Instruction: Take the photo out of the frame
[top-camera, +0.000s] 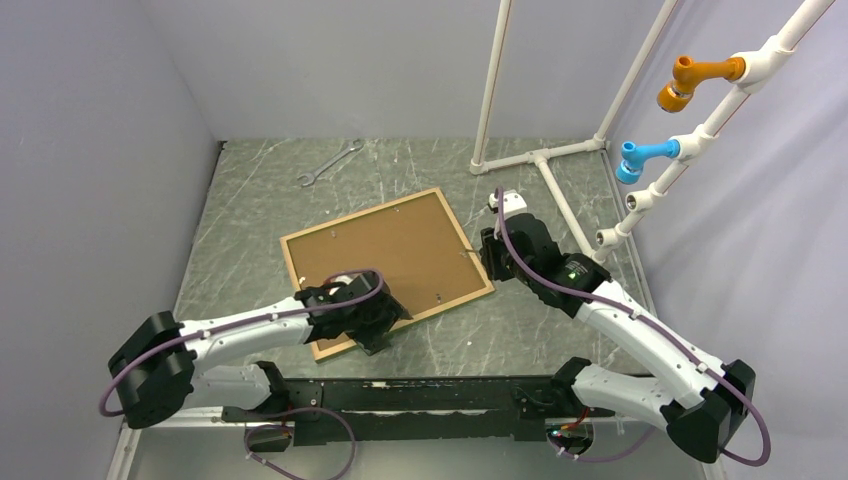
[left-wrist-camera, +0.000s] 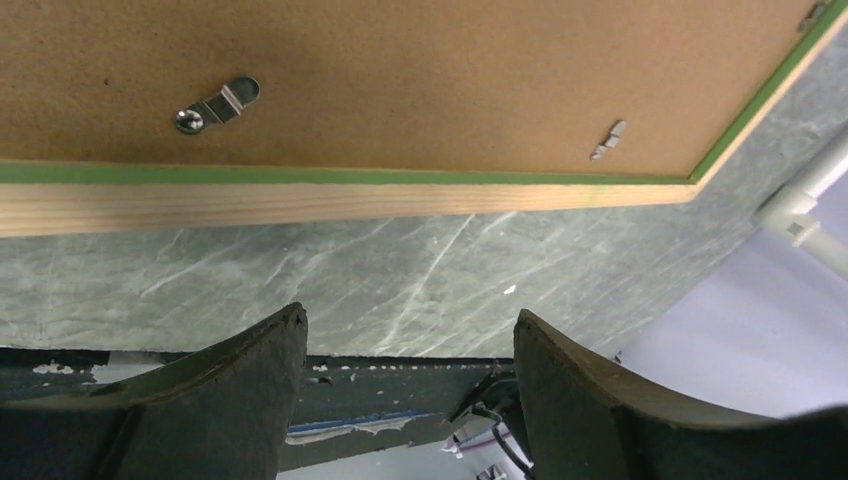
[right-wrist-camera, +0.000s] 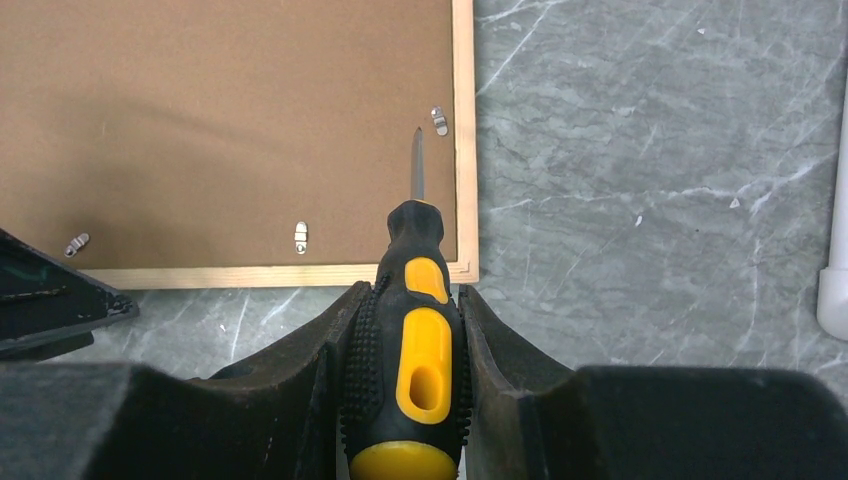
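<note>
Brown backing (top-camera: 385, 255) is seen uppermost. The frame (left-wrist-camera: 300, 203) is laid face down on the table (top-camera: 250, 200), with its wood-coloured back edge up and a strip of green showing along the rail. The photo cannot be seen; it is judged to be shut in under the backing, inside the frame. Small metal tabs (right-wrist-camera: 301, 237) are seen on the backing near the rails and are judged to hold it in.

A screwdriver (right-wrist-camera: 413, 350) with a black and yellow handle is clamped between the fingers of the right gripper (right-wrist-camera: 410, 300). Its tip is held over the backing just beside the nearest tab (right-wrist-camera: 439, 120), by the rail on the right arm's side. Whether the tip touches the board cannot be told. The left gripper (left-wrist-camera: 410, 325) is spread wide with nothing between its fingers and is held by the middle of the frame's near rail.

The step in hand is judged to be the freeing of the backing, tab by tab. Whether any tab is already turned off cannot be told. Next, the blade would have to be brought against the tab and the tab swung or bent clear, while the frame is kept from sliding. The free left gripper is well placed for that. Only once all tabs are cleared could the backing be lifted and the photo taken out.
</note>
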